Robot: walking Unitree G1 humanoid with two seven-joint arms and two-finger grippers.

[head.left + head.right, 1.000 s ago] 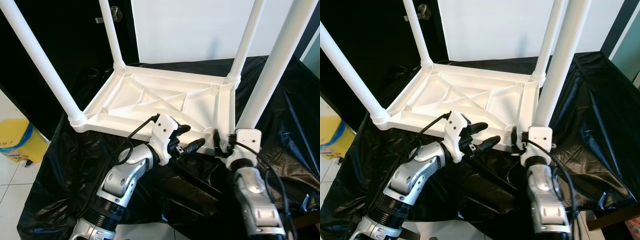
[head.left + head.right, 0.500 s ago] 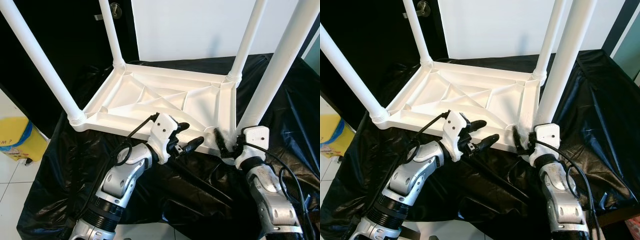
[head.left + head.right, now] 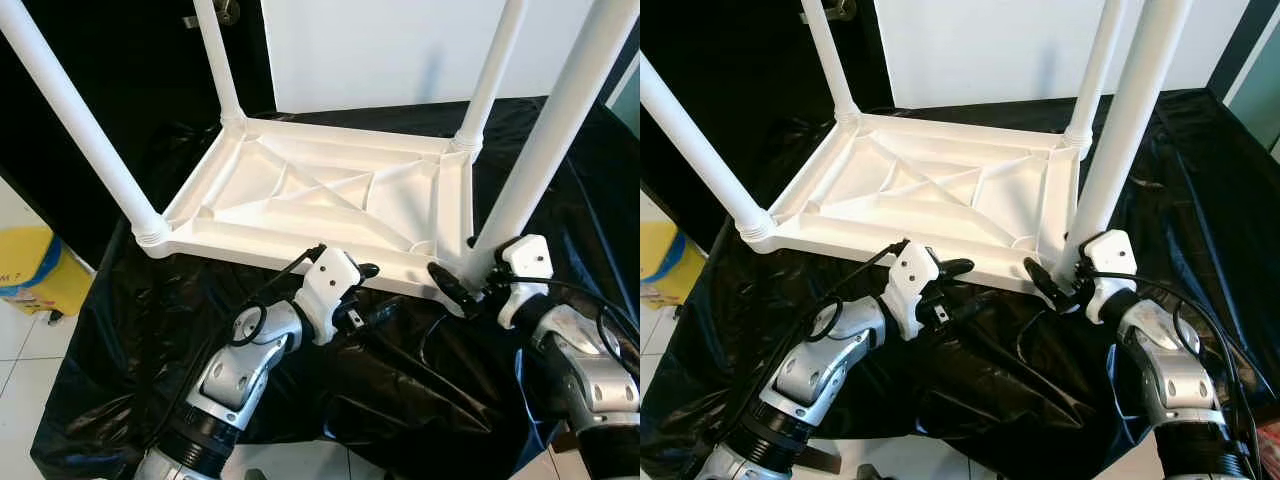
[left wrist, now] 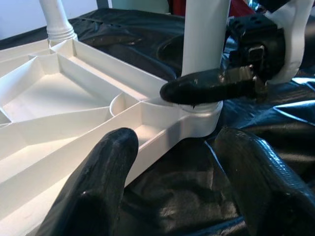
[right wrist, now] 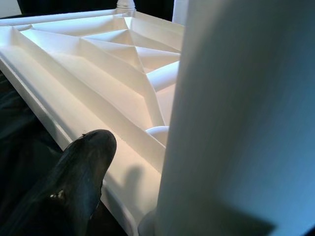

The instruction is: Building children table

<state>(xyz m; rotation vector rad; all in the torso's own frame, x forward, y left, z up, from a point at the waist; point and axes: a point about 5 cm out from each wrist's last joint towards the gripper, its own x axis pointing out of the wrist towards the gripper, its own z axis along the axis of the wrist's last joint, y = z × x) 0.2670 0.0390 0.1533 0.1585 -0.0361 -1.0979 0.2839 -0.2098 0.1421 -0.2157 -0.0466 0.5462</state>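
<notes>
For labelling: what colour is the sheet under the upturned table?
Glossy black sheet, under the white table; clearest in the right eye view.

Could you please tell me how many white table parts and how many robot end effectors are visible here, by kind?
White plastic ribbed tabletop, lying upside down: 1
White round plastic legs standing in its corners: 4
Black-fingered end effectors: 2, left end effector, right end effector
Total: 7
</notes>
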